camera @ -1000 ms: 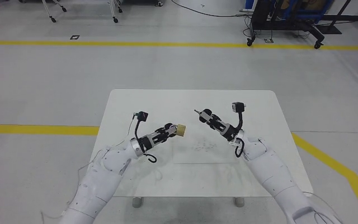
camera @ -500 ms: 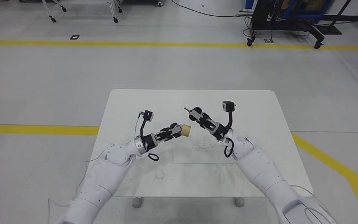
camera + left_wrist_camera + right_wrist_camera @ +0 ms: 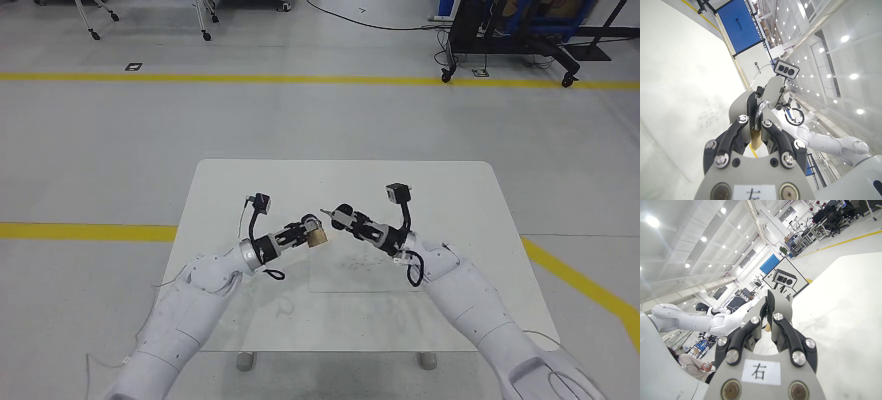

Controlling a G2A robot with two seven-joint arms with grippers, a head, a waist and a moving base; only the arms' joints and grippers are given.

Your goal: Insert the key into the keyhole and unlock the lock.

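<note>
My left gripper is shut on a brass padlock and holds it in the air over the middle of the white table. In the left wrist view the padlock's brass body and steel shackle sit between the fingers of the left gripper. My right gripper faces it, shut on the small key, whose tip points at the padlock a short gap away. In the right wrist view the right gripper has its pads pressed together and hides the key. A bit of the brass padlock shows behind them.
Both grippers hang above the table's centre, near faint scuff marks. The table's rounded far edge lies well away from the arms. Grey floor with yellow lines surrounds the table.
Both arms have moved toward each other. The right gripper with the key has shifted left and slightly nearer. The gap between key tip and padlock has shrunk.
</note>
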